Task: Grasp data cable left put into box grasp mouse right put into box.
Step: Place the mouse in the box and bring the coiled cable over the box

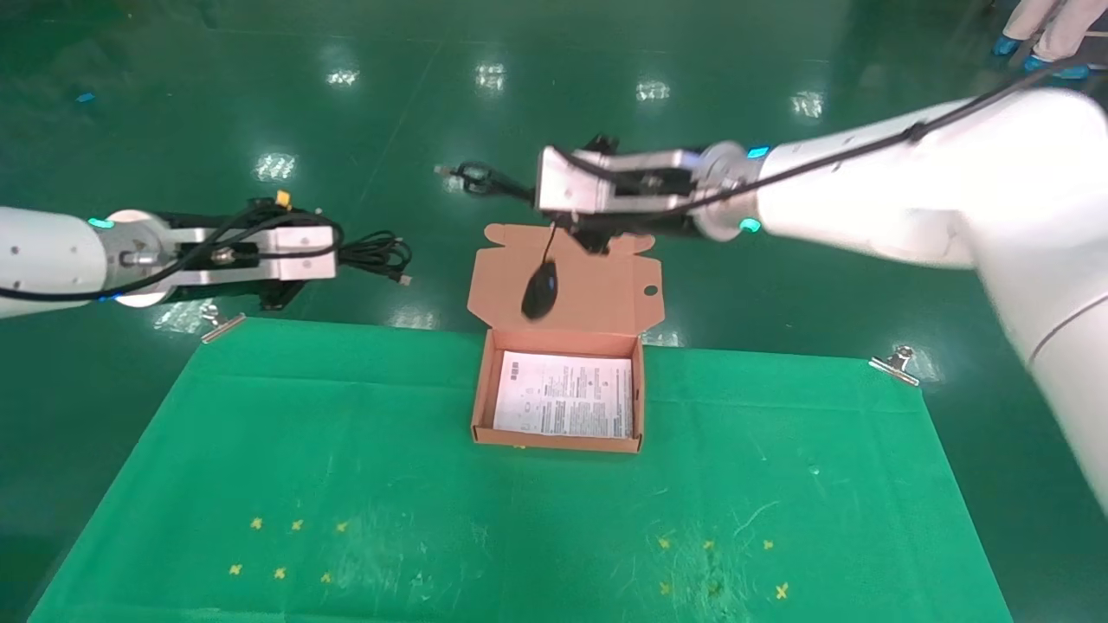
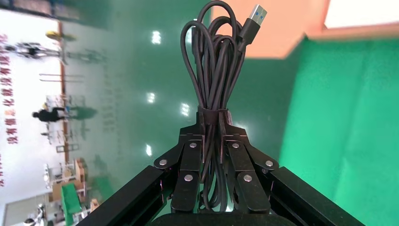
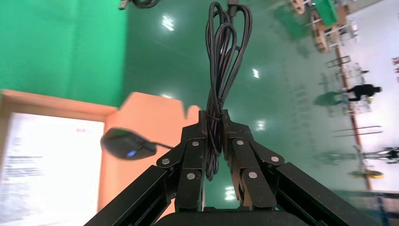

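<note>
My left gripper (image 1: 344, 251) is shut on the data cable (image 1: 378, 254), a tied black bundle held in the air left of the box and beyond the table's far edge. In the left wrist view the gripper (image 2: 214, 126) clamps the cable (image 2: 212, 70) at its tie, silvery plug (image 2: 257, 13) outward. My right gripper (image 1: 516, 187) is shut on the mouse's bundled cord (image 1: 472, 176). The black mouse (image 1: 539, 291) dangles on its cord over the box's open lid flap (image 1: 597, 285). In the right wrist view the gripper (image 3: 215, 120) pinches the cord (image 3: 221, 61), and the mouse (image 3: 126, 143) shows its blue light. The salmon-pink box (image 1: 481, 394) holds a white printed sheet (image 1: 564, 394).
A green cloth (image 1: 346, 484) covers the table, clipped at the far corners (image 1: 222, 327) (image 1: 896, 362). Small yellow marks (image 1: 286, 549) (image 1: 718, 567) lie near the front. Beyond the table is glossy green floor (image 1: 216, 112).
</note>
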Robot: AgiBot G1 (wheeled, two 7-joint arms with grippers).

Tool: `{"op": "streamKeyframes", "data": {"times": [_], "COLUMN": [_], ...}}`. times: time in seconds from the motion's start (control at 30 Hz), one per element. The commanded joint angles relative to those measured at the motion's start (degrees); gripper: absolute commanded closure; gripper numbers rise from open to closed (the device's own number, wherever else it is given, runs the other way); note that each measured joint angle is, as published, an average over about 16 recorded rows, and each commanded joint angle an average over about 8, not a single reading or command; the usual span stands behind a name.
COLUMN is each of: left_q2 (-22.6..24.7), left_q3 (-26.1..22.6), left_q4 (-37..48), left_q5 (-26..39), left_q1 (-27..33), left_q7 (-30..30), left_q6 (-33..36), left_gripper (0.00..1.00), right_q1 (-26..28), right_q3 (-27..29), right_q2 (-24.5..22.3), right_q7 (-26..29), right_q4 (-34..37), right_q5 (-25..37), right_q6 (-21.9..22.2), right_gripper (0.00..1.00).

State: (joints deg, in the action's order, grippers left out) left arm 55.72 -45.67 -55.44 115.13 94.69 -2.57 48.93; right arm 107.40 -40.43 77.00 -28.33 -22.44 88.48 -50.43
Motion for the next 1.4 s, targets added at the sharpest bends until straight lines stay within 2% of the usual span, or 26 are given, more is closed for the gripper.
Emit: {"op": "streamKeyframes", "data": {"times": [0.03,0.37,0.63,0.83,1.1,1.13,1.37,1.4], "left_q2": [-0.58,-4.03,-7.64,-8.74,-8.99,-9.00,-9.04,-9.00], "left_q3": [-0.21,-0.77,-1.49,-1.87,-1.92,-1.92,-1.92,-1.92], "left_q4": [-0.44,-3.38,-6.46,-8.86,-10.30,-10.37,-10.68,-10.72], "left_q5": [0.69,5.26,10.05,12.35,13.31,13.35,13.49,13.44], "left_q1": [-0.41,-1.27,-1.17,-1.31,-1.67,-1.69,-1.79,-1.83], "left_q7": [-0.81,-6.33,-10.82,-13.79,-15.33,-15.40,-15.60,-15.60], "left_q6": [0.35,2.42,6.05,8.25,8.65,8.67,8.76,8.75], "left_gripper": [1.00,1.00,1.00,1.00,1.00,1.00,1.00,1.00], "right_q1": [-0.41,-3.99,-7.37,-9.77,-13.54,-13.82,-14.48,-14.55], "right_q3": [-0.16,-3.79,-9.73,-14.72,-19.92,-20.45,-22.82,-22.94], "right_q2": [0.35,1.17,1.25,1.41,1.22,1.21,0.92,0.78], "right_q7": [-0.18,1.71,5.74,8.86,16.03,16.75,18.98,19.05], "right_q4": [0.27,-1.68,-4.98,-7.55,-3.33,-2.57,-0.40,-0.49], "right_q5": [-0.03,-1.94,-4.31,-6.86,-11.22,-11.53,-12.64,-12.77], "right_q6": [0.20,1.28,3.21,6.48,10.79,10.98,10.99,10.95], "right_gripper": [1.00,1.00,1.00,1.00,1.00,0.91,0.04,0.00]}}
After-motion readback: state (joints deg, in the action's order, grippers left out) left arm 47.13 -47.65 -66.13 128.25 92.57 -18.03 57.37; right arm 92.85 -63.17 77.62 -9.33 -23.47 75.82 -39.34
